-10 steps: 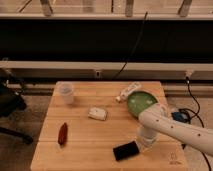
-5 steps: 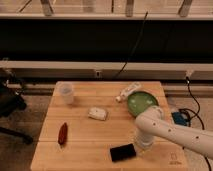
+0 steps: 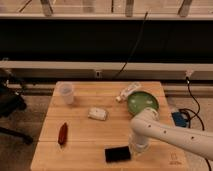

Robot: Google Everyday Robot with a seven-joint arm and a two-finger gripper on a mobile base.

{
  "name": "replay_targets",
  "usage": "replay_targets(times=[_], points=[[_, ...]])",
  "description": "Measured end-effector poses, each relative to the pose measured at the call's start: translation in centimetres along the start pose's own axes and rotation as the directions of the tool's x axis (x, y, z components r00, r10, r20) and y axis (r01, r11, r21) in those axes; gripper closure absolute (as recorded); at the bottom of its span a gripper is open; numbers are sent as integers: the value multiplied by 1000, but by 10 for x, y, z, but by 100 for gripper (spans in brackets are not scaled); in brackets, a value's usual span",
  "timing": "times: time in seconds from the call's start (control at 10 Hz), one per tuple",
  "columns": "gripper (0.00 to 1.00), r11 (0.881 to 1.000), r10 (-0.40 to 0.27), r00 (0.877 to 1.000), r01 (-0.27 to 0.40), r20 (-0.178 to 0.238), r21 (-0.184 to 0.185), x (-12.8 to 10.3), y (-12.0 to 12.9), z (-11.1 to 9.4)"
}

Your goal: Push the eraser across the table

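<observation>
The eraser [image 3: 117,154] is a flat black block lying near the front edge of the light wooden table [image 3: 80,132], a little right of the middle. My gripper [image 3: 135,149] hangs from the white arm [image 3: 170,132] that comes in from the right, and it sits right at the eraser's right end, touching or almost touching it.
A green bowl [image 3: 142,102] stands at the back right with a white bottle [image 3: 128,91] beside it. A small white packet [image 3: 98,114] lies mid-table, a clear cup [image 3: 66,93] at the back left, a red elongated thing [image 3: 63,133] at the left. The front table edge is close to the eraser.
The eraser has slid left along the front of the table, with my gripper following at its right end. The arm has swung left with it.
</observation>
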Motion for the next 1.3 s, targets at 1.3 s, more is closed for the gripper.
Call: replay_targets(times=[1.3], points=[[100, 979, -201, 977, 203, 73, -8, -79, -33, 9]])
